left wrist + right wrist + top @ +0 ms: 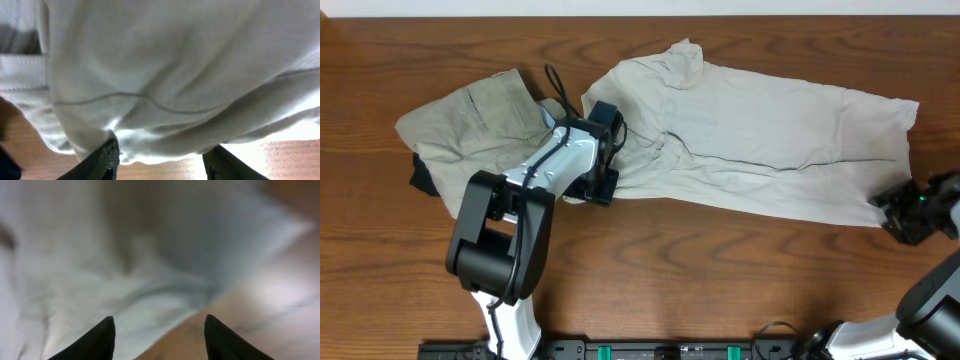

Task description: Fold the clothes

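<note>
A wrinkled cream garment (760, 120) lies spread, unfolded, toward the bench's (720, 270) far right corner; a khaki garment (470, 120) is bunched far left. The left claw (161, 157) and right claw (157, 330) are released at the cream garment's ends. Folding seems barely begun.

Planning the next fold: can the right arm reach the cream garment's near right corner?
Probably yes: the right end effector sits open at that corner of the cream garment, nothing lying over it, bare table alongside.
</note>
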Robot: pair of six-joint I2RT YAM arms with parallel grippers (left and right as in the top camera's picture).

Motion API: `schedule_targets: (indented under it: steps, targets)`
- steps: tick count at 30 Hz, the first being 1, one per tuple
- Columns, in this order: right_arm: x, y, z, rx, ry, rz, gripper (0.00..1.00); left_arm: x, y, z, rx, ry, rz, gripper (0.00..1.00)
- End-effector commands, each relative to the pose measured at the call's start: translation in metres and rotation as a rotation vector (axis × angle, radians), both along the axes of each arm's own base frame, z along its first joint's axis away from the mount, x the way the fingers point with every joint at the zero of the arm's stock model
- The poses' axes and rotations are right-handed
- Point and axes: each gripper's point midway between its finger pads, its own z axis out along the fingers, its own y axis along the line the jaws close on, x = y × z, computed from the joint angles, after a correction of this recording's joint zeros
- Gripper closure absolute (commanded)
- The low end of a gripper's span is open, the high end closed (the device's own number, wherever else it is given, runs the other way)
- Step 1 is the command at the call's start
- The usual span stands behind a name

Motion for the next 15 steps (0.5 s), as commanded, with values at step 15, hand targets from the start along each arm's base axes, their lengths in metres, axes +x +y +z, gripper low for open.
schedule_targets:
  steps: [15]
  targets:
    - [-0.002, -0.028, -0.029, -0.034, 0.057, -0.138, 0.8, 0.007, -0.013, 0.028, -0.089, -0.072, 0.043, 0.19]
